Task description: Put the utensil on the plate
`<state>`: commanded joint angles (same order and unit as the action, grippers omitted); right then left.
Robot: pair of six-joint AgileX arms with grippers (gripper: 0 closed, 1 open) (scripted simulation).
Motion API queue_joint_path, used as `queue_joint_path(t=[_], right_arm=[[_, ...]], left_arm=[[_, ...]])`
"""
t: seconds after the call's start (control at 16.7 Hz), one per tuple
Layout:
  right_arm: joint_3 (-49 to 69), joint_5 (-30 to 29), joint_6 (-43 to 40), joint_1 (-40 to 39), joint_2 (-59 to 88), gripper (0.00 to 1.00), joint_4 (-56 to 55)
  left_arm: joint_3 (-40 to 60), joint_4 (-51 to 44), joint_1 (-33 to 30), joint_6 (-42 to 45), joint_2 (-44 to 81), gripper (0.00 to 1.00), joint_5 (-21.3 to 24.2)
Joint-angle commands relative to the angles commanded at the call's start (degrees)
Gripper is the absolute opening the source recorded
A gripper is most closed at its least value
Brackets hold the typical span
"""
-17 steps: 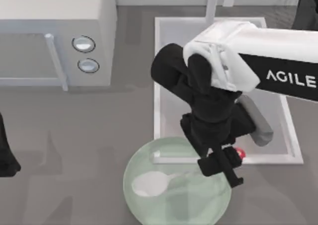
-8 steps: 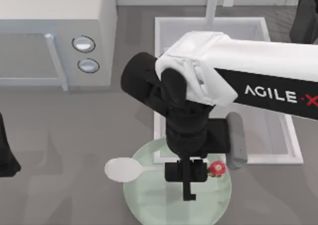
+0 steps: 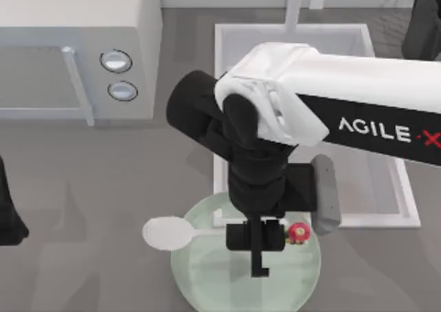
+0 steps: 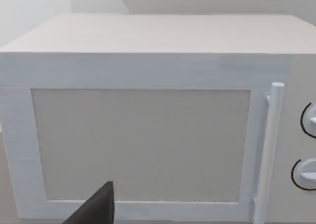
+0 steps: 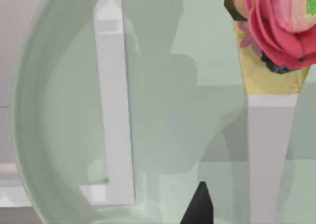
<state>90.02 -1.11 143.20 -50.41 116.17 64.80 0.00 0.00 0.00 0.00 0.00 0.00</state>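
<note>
The utensil, a white spoon (image 3: pixel 167 233), lies level across the pale green plate (image 3: pixel 207 284). Its oval bowl juts past the plate's left rim, and its red-and-yellow ornament (image 3: pixel 298 231) sits over the plate's right part. My right gripper (image 3: pixel 256 240) reaches down over the plate's middle, shut on the thin handle. In the right wrist view the ornament (image 5: pixel 281 26) and the handle (image 5: pixel 271 159) hang close above the glassy plate (image 5: pixel 59 110). My left arm (image 3: pixel 8 215) stays parked at the table's left edge.
A white sink basin (image 3: pixel 220 119) with a faucet (image 3: pixel 295 5) lies just behind the plate. A white microwave (image 3: pixel 76 43) stands at the back left, and the left wrist view faces its door (image 4: pixel 148 135). Bare grey table lies left of the plate.
My right arm swung left from the sink's front edge to above the plate, carrying the spoon. The spoon's bowl went from inside the plate to past its left rim, then barely shifted.
</note>
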Motion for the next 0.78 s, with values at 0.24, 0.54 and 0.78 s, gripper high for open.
queue_joint_path(t=[0.24,0.54,0.78], right_arm=[[1.7,1.5,-0.4,0.6,0.4,0.0,-3.0],[3.6,3.7,-1.0,0.6,0.6,0.0,-8.5],[3.8,4.7,-0.9,0.0,0.1,0.0,-11.9]], left_arm=[[0.0,0.0,0.0,0.0,0.0,1.0,0.0],[0.0,0.0,0.0,0.0,0.0,1.0,0.0],[0.0,0.0,0.0,0.0,0.0,1.0,0.0]])
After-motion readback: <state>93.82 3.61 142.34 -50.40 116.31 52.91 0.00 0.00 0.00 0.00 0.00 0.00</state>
